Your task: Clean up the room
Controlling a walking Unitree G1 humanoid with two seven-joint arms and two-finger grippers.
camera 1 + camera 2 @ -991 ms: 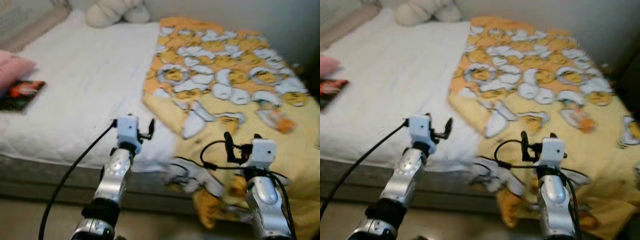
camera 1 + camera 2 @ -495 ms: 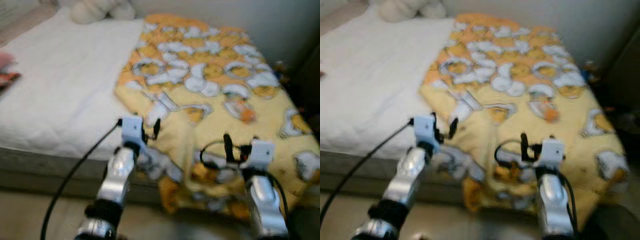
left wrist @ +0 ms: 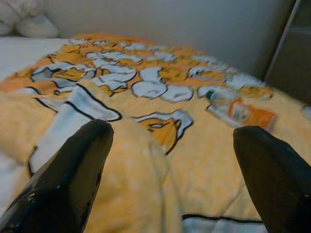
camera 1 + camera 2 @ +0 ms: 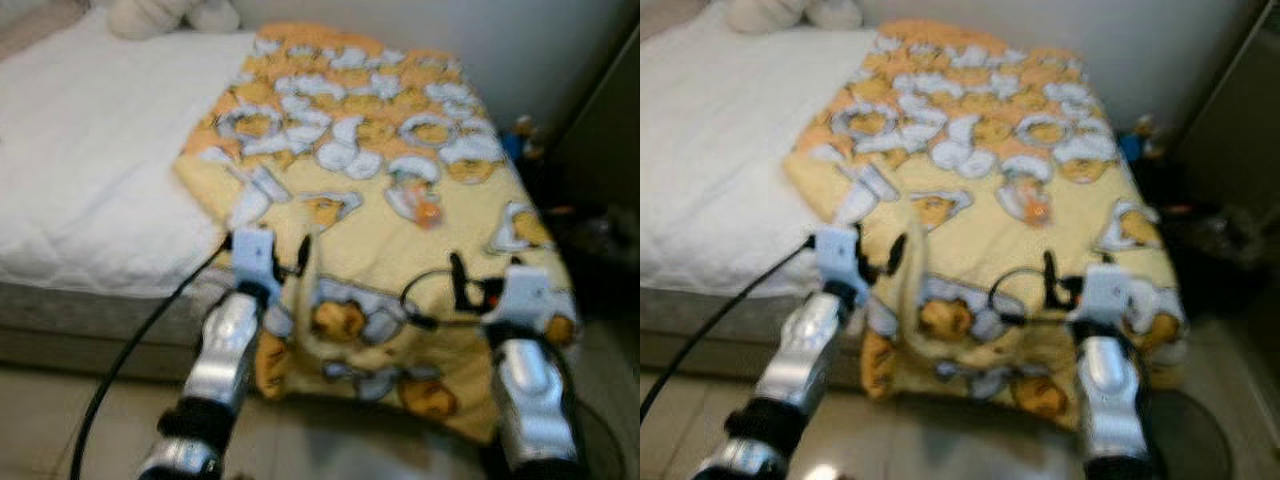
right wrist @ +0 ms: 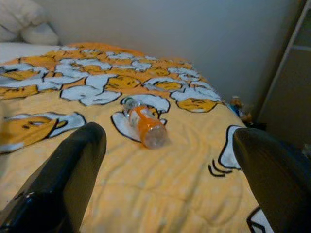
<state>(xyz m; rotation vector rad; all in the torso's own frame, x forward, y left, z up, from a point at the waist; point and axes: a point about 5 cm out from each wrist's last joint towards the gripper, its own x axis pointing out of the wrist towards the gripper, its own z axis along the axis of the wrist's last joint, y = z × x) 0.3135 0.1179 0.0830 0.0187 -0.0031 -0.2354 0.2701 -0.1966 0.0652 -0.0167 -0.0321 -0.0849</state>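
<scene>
Bottle (image 5: 144, 125) was what looked out of place to me: a small plastic one with an orange label, lying on its side on the yellow cartoon-print blanket (image 4: 380, 200) toward the foot of the bed (image 4: 90, 180).

From the left eye, blurred as it was, the bottle showed as a small orange spot in the middle of the blanket, well ahead of both arms. The left gripper (image 4: 290, 255) hung over the blanket's rumpled near edge, the right gripper (image 4: 470, 285) over its lower right part. A white plush toy (image 4: 170, 15) sat at the head end on the white sheet.

The right eye gave the same layout; I could not read either claw from those two pictures.

Along the left wrist, its two black fingers (image 3: 73, 170) stood spread wide with nothing between them, a raised fold of blanket just under them and the bottle beyond, off toward one finger.

Along the right wrist, the fingers (image 5: 68, 174) were likewise wide apart and empty, with the bottle lying nearly straight ahead between them, still apart from both.

I judged it light, probably near empty, thin-walled and smooth, so liable to roll or squirt out on soft bedding. Pinching across the labelled middle of the body, gently, seemed the safest hold.
</scene>
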